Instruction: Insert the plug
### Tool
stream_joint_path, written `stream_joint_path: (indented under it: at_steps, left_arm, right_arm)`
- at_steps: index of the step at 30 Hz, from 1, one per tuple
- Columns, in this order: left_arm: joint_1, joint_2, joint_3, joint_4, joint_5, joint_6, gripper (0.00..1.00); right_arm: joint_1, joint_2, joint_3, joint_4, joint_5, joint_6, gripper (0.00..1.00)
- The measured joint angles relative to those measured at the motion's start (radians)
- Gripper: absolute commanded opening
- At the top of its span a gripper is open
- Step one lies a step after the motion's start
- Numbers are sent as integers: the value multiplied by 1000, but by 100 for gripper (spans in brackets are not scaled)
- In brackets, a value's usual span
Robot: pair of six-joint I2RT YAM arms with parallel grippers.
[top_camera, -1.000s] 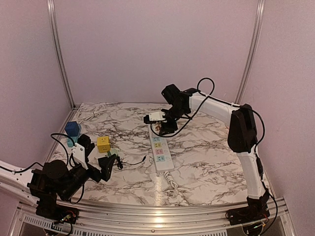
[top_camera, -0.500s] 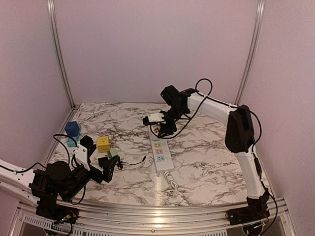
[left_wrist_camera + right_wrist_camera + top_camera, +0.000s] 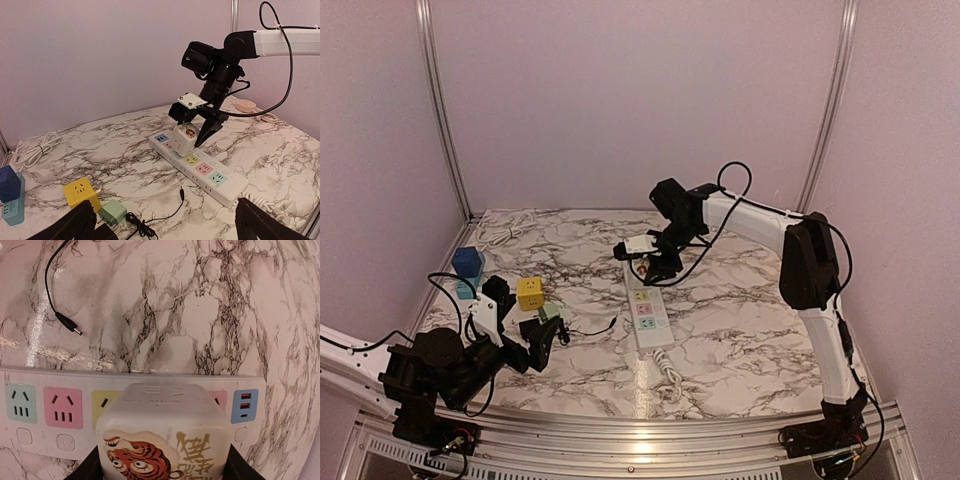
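My right gripper [image 3: 655, 262] is shut on the plug [image 3: 185, 139], a white cube with a tiger sticker [image 3: 165, 440]. The cube hangs tilted over the far end of the white power strip [image 3: 215, 175], above the socket between the yellow one and the pink one beside the blue USB block. Whether its prongs are in the socket is hidden. In the right wrist view the strip [image 3: 55, 407] runs across behind the cube, and my black fingers [image 3: 86, 469] press its two sides. My left gripper [image 3: 535, 335] stands open and empty near the table's front left, with its fingertips [image 3: 80, 220] at the bottom corners of its view.
A yellow cube [image 3: 79, 192] and a green adapter [image 3: 113, 211] with a thin black cable [image 3: 181, 192] lie before the left gripper. Blue cubes [image 3: 9, 182] stand at far left. A white cable [image 3: 37, 150] lies at the back left, and the strip's coiled cord [image 3: 665, 375] near the front.
My right gripper has shifted slightly right and down with the plug, closer onto the strip. The left arm has barely moved.
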Motion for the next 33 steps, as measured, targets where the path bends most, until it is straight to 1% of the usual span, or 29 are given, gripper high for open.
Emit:
stream_joint_path:
  at_steps: [9, 16, 22, 33]
  left_arm:
    - [-10, -5, 0, -11, -7, -3, 99]
    - [-10, -5, 0, -10, -10, -3, 99]
    - [-10, -5, 0, -7, -10, -3, 99]
    - [-10, -15, -14, 5, -9, -6, 99]
  right_arm:
    - [-4, -11, -31, 3, -21, 1, 0]
    - [-2, -39, -64, -92, -89, 60, 0]
    - [26, -114, -163, -151, -87, 102, 1]
    - [50, -124, -172, -174, -86, 140, 3]
